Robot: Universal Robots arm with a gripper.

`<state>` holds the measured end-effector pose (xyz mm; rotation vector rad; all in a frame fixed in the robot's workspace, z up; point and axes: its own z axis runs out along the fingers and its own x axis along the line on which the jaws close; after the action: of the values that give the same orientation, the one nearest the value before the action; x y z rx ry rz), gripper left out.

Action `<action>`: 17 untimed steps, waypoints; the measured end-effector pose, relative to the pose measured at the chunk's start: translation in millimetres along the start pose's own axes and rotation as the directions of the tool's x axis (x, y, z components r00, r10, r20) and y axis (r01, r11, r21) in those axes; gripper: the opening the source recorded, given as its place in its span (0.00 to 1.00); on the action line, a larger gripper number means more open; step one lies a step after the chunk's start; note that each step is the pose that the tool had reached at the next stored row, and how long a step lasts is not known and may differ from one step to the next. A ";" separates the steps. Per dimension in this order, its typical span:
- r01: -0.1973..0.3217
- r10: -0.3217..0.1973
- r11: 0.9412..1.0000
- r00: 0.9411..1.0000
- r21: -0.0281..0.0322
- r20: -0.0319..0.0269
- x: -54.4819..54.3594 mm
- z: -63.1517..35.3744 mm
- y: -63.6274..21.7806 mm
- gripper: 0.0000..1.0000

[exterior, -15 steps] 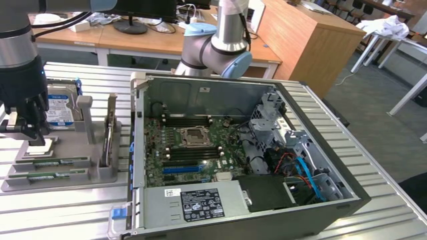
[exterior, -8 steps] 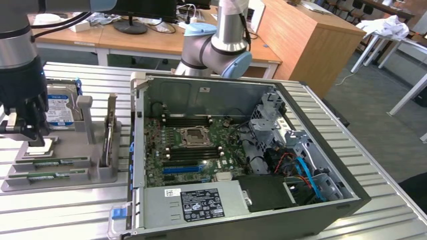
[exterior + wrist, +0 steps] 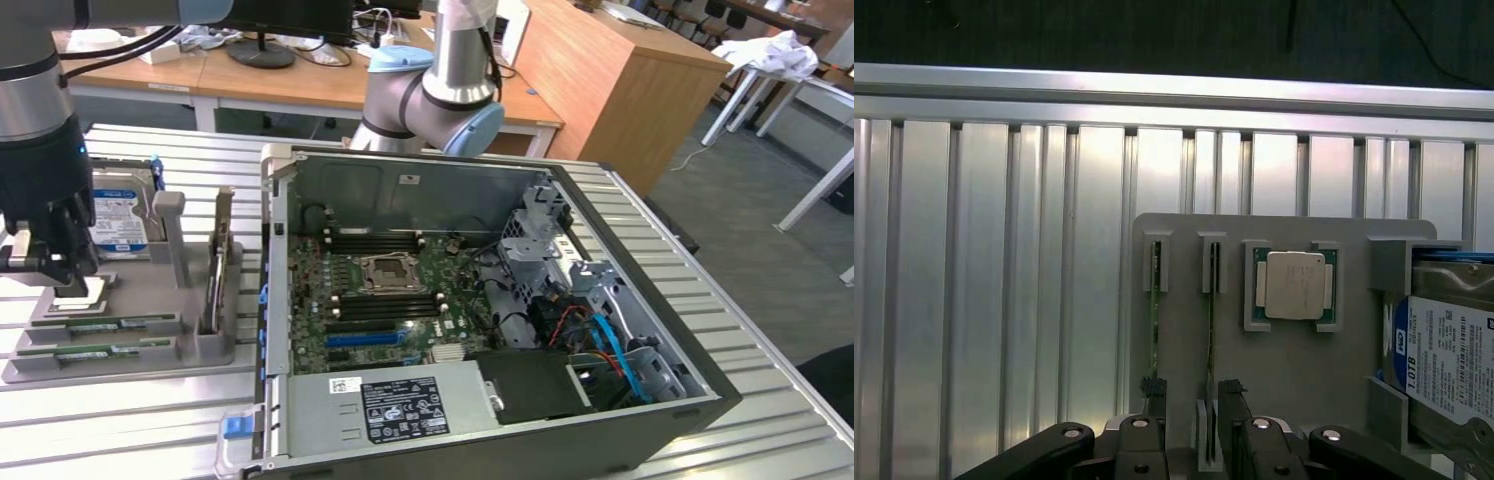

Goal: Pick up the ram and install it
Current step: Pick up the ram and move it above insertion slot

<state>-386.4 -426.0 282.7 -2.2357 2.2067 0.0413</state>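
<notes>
**A:** While the claw (image 3: 54,280) hangs over the tray (image 3: 134,365) at the exterior view's left, how much room does it have?

**B:** Bare slatted surface (image 3: 120,425) lies open along the tray's near edge. The open case (image 3: 300,420) stands just beside the tray on the exterior view's right, like a wall.

**A:** And the ram?

**B:** One ram (image 3: 1211,320) stands on edge in a tray slot, and another ram (image 3: 1155,320) stands in the next slot, apart from it. The claw's fingers (image 3: 1139,445) are a little apart and grip nothing; a grey post (image 3: 1201,440) shows in the gap.

**A:** What crowds them?

**B:** A chip (image 3: 1295,285) lies flat just beside the sticks, then a drive (image 3: 1454,365) sits at the tray's end.

**A:** Do the views differ?

**B:** The wrist view gives the slots edge-on and the surface's rim. The exterior view gives the case's board (image 3: 327,300), the arm (image 3: 447,70) behind it and desks (image 3: 174,75) beyond
</notes>
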 end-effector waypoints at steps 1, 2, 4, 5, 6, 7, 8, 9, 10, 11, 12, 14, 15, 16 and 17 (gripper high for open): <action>0.000 0.000 1.000 1.000 0.000 0.000 0.0 0.0 0.0 0.35; 0.000 0.000 1.000 1.000 0.000 0.000 0.0 0.0 0.0 0.35; 0.000 0.000 1.000 1.000 0.000 0.000 0.1 0.1 0.0 0.35; 0.000 0.000 1.000 1.000 0.000 0.000 0.1 0.4 0.0 0.35; 0.000 0.000 1.000 1.000 0.000 0.000 0.1 1.3 0.0 0.35; 0.000 0.000 1.000 1.000 0.000 0.000 0.1 2.2 0.0 0.35; 0.000 0.000 1.000 1.000 0.000 0.000 0.1 3.4 -0.1 0.35; 0.000 0.000 1.000 1.000 0.000 0.000 0.2 4.8 -0.1 0.35; 0.000 0.000 1.000 1.000 0.000 0.000 0.2 6.2 -0.1 0.35; 0.000 0.000 1.000 1.000 0.000 0.000 0.2 7.5 -0.2 0.35; 0.000 0.000 1.000 1.000 0.000 0.000 0.2 8.8 -0.2 0.35; 0.000 0.000 1.000 1.000 0.000 0.001 0.3 11.4 -0.2 0.35; 0.000 0.000 1.000 1.000 0.000 0.001 0.3 12.7 -0.3 0.35; 0.000 0.000 1.000 1.000 0.000 0.001 0.3 14.1 -0.2 0.35; 0.000 0.000 1.000 1.000 0.000 0.000 0.4 15.4 -0.3 0.35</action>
<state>-386.4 -426.0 267.3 -2.2355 2.2062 0.0417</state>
